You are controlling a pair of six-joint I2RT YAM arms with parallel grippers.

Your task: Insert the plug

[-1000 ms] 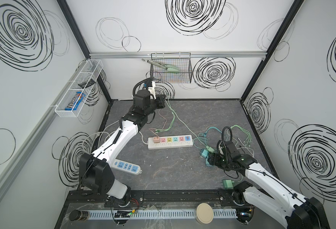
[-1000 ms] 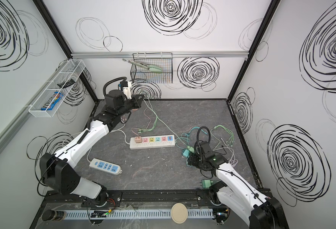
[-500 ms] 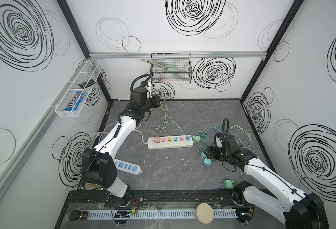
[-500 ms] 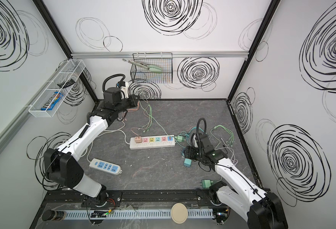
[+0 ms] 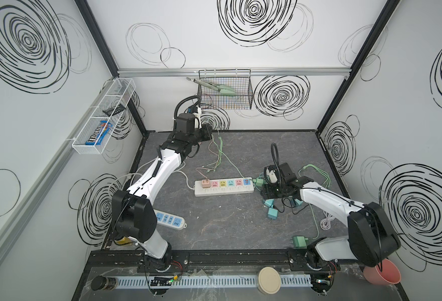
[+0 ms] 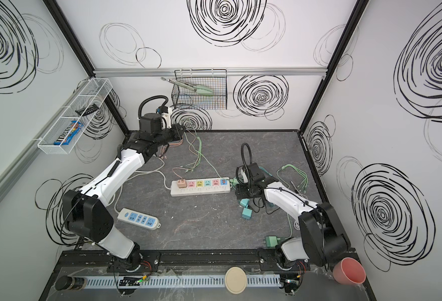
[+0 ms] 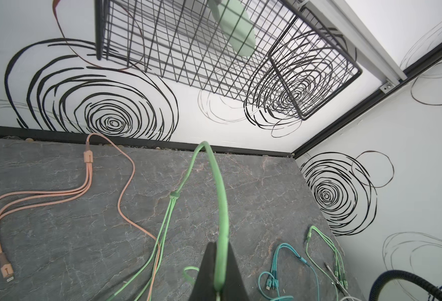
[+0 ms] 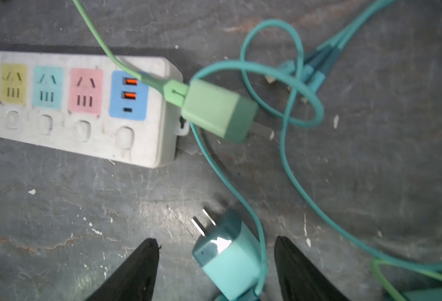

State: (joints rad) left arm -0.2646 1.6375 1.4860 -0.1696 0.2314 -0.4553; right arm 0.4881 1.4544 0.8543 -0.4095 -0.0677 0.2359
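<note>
The teal charger plug [image 8: 227, 258] lies on its side on the bench [image 8: 58, 208], prongs aimed toward the power strip [image 8: 89, 140], between the spread fingers of the right gripper [image 8: 216, 241], untouched. Its teal cable [image 8: 287, 146] hugs one flank and loops past the green adapter [image 8: 217, 112] at the strip's end. Closing could trap that cable, twist the plug, or drag the adapter. The left gripper [image 7: 219, 246], pinching the green cable [image 7: 221, 203], could tug it too.

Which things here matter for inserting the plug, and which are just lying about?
Job: white power strip with coloured sockets; pale green cube plug at the strip's end; green cable pinched in the left gripper.
Lying about: teal cube plug between the open jaws of the right gripper; white strip with blue sockets; pink plastic cup; black wire basket.
</note>
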